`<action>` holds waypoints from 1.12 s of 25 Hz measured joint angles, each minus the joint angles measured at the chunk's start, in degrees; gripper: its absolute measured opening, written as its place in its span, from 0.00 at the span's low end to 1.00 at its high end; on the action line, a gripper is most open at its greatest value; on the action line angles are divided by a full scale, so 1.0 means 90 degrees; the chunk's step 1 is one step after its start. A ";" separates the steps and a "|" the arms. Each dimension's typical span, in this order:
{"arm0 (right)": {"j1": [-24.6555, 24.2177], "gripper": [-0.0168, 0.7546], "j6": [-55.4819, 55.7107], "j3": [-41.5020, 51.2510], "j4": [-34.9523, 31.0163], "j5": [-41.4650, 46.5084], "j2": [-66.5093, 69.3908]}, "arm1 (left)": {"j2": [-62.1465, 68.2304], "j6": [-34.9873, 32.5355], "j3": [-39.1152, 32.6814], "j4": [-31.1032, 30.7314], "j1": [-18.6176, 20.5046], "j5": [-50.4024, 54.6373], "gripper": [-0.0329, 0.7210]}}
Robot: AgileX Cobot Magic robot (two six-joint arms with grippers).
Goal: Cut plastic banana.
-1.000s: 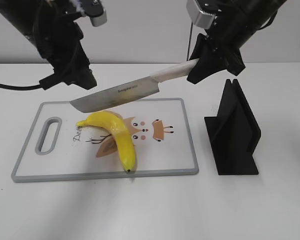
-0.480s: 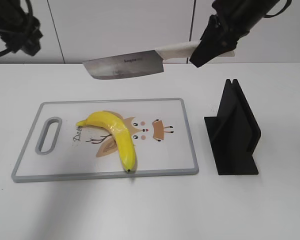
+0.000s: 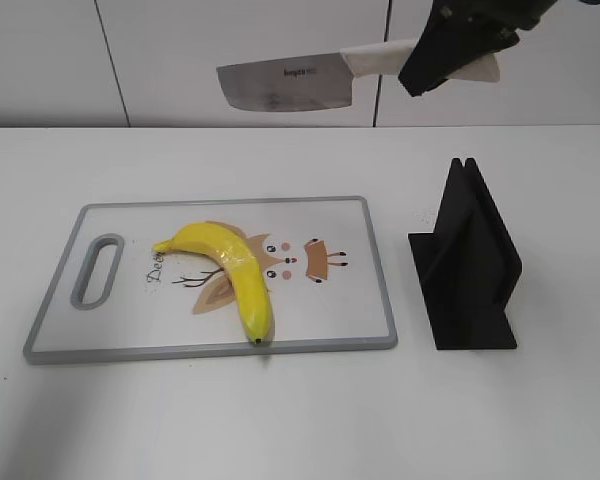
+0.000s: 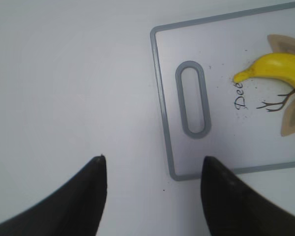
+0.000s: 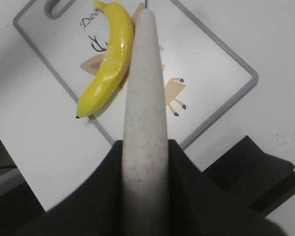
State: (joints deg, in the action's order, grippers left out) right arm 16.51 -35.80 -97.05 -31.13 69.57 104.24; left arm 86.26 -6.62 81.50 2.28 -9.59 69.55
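Note:
The yellow plastic banana [image 3: 230,270] lies whole on the white cutting board [image 3: 350,300], left of middle; it also shows in the right wrist view [image 5: 109,59] and partly in the left wrist view [image 4: 280,69]. My right gripper [image 3: 442,55] is shut on the pale handle of a knife [image 3: 290,83], held high above the board's far edge, blade pointing left. In the right wrist view the handle [image 5: 145,98] runs out between the jaws. My left gripper [image 4: 152,167] is open and empty, high over the table left of the board; it is out of the exterior view.
A black knife stand [image 3: 467,265] stands on the table right of the board; it also shows in the right wrist view [image 5: 250,167]. The board [image 4: 226,147] has a grey rim and a handle slot [image 4: 192,105] at its left end. White table [image 3: 280,420] all round.
The right gripper has lifted the knife up and to the right, away from the banana. The left arm has withdrawn up and left out of the exterior view. The banana has not moved.

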 joint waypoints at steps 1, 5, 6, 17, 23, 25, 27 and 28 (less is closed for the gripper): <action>0.0000 0.25 0.0122 0.0072 0.0015 0.0000 -0.0137 | -0.0197 0.0000 -0.0109 0.0062 0.0030 -0.0008 0.80; 0.0000 0.25 0.0797 0.0711 0.0034 -0.0130 -0.0858 | -0.1128 -0.0006 -0.0758 0.0152 0.0031 0.0000 0.80; 0.0000 0.25 0.0990 0.0927 0.0034 -0.0323 -0.1091 | -0.1363 -0.0006 -0.0993 0.0158 0.0031 0.0000 0.80; 0.0000 0.25 0.2840 0.4391 0.0514 -0.3374 -0.3637 | -0.4709 -0.0006 -0.3633 0.0190 0.0031 -0.0339 0.78; 0.0000 0.25 0.3788 0.5661 0.0998 -0.4119 -0.4482 | -0.6783 -0.0006 -0.4899 0.0190 0.0031 -0.0568 0.77; 0.0000 0.25 0.4046 0.5902 0.1168 -0.4257 -0.4629 | -0.7424 -0.0006 -0.5232 0.0190 0.0031 -0.0573 0.77; 0.0000 0.25 0.4288 0.6029 0.1384 -0.4295 -0.4691 | -0.8097 -0.0006 -0.5449 0.0196 0.0031 -0.0563 0.77; 0.0000 0.25 0.4412 0.6078 0.1509 -0.4310 -0.4698 | -0.8364 -0.0006 -0.5531 0.0196 0.0031 -0.0563 0.77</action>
State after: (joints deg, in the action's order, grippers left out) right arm 16.51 3.90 -42.35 -17.54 30.78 61.96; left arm 10.98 -6.67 31.72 4.04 -9.32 64.48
